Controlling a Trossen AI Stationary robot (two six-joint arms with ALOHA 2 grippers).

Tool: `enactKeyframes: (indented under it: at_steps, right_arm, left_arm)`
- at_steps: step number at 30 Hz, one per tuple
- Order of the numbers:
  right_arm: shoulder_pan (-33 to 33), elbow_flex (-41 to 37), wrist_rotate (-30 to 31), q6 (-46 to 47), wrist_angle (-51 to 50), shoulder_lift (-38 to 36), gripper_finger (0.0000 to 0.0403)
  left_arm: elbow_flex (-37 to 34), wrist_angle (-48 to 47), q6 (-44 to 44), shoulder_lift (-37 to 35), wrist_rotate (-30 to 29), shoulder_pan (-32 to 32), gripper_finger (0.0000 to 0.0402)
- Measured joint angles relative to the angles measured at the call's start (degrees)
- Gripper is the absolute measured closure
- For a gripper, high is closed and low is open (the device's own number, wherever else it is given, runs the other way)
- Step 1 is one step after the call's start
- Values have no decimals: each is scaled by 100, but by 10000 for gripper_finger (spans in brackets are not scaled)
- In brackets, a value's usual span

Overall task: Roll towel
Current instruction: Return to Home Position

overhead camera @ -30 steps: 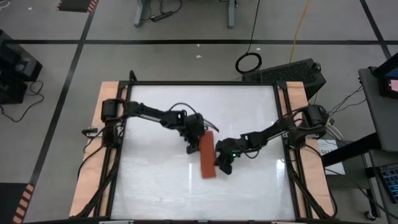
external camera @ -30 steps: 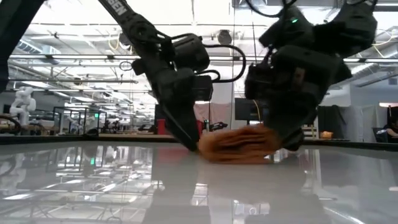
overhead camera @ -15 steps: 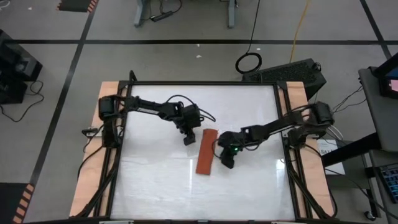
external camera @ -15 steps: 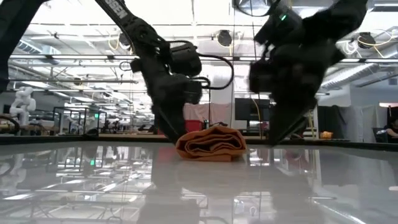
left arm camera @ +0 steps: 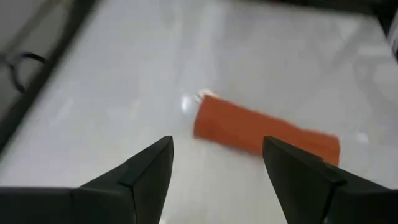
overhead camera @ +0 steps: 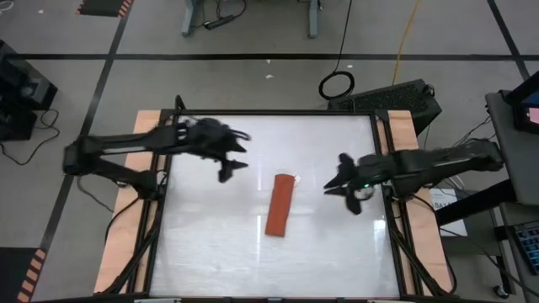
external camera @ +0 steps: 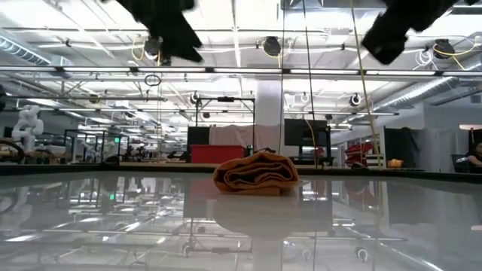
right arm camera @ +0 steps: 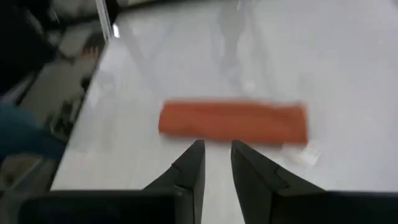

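i see the rolled towel (overhead camera: 280,204) lying alone on the table (overhead camera: 202,244). my left gripper (left arm camera: 217,142) hangs partly open and empty; the right gripper (right arm camera: 217,144) shows a narrow gap, holding nothing.

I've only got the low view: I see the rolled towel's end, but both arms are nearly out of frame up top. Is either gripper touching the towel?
Observer: No. From above, the left gripper hangs apart from the towel, on its left.
Operator: And the right?
Observer: The right gripper is also apart from it, near the right edge of the table.
Operator: Holding anything?
Observer: The wrist views show both grippers open and empty.
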Motion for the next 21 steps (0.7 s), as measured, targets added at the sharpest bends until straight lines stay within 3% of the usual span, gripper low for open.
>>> enactKeyframes:
  at_steps: [5,10,14,21]
  right_arm:
    - [44,-276,277,-277,-62,-1281,332]
    - [44,-966,415,-237,104,-2151,332]
    - [44,-1629,437,-250,791,-2509,332]
    - [42,-2677,704,-455,1983,-2640,332]
  left_arm:
    - [-791,578,-555,-1405,-425,-256,149]
    - [-1837,932,-1170,-2324,-837,-590,149]
    - [-2678,1588,-1728,-2744,-1059,-806,149]
    - [-3762,3070,-2074,-2863,-1581,-1185,149]
